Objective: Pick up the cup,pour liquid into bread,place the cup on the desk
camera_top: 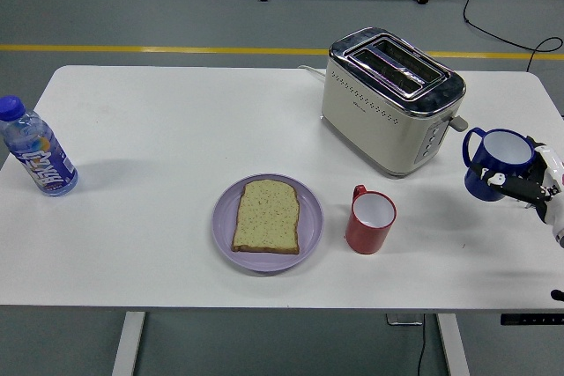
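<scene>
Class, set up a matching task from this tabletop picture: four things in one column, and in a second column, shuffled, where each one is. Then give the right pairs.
Things
1. blue cup
2. red cup
3. slice of bread
4. water bottle

Places
A. at the table's left edge
B. in the right hand, right of the toaster
C. on the purple plate
D. standing on the table just right of the plate

Pairs: 1-B, 2-D, 3-C, 4-A
</scene>
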Controlling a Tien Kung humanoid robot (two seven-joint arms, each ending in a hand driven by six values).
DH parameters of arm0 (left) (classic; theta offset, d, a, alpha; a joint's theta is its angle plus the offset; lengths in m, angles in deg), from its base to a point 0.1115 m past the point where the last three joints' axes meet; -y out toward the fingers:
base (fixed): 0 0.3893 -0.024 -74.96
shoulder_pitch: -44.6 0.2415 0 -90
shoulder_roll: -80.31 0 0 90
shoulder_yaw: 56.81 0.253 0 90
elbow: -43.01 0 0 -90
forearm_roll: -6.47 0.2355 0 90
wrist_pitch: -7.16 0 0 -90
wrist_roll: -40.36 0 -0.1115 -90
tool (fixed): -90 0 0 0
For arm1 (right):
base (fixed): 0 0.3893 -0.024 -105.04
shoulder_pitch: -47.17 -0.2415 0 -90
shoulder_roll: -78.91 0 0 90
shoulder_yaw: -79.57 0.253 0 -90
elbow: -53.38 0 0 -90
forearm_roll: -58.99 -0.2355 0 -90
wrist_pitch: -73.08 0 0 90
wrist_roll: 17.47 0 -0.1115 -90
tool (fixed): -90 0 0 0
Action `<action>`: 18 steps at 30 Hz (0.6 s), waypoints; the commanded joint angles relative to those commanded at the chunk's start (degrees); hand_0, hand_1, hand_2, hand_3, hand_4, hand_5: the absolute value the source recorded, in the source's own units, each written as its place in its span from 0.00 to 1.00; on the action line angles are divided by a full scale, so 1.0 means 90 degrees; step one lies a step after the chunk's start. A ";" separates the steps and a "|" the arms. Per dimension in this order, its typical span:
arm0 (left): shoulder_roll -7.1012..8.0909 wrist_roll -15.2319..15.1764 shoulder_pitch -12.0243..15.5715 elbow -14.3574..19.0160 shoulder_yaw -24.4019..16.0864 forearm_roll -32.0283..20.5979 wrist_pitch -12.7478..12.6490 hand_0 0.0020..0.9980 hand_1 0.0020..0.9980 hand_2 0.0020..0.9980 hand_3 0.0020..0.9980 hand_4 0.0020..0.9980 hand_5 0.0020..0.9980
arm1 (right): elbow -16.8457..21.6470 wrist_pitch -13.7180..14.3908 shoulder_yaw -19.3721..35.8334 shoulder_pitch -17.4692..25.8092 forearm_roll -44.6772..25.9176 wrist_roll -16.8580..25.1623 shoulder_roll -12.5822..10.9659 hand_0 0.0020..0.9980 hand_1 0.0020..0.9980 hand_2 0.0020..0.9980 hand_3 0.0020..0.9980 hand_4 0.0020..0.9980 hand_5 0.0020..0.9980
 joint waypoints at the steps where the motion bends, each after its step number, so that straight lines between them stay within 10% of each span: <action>1: 0.0000 0.0002 0.0000 0.0001 0.0001 0.0001 -0.0001 0.69 0.76 0.77 0.61 0.40 1.00 | -0.0009 -0.0001 0.0012 0.0023 0.0049 -0.0001 0.0029 0.49 0.43 0.54 0.51 0.66 0.00; 18: -0.0007 0.0017 0.0009 0.0013 0.0004 0.0025 0.0003 0.69 0.76 0.77 0.61 0.40 1.00 | -0.0457 -0.0076 -0.0211 0.0098 0.0595 0.0023 0.0521 0.48 0.43 0.53 0.51 0.65 0.00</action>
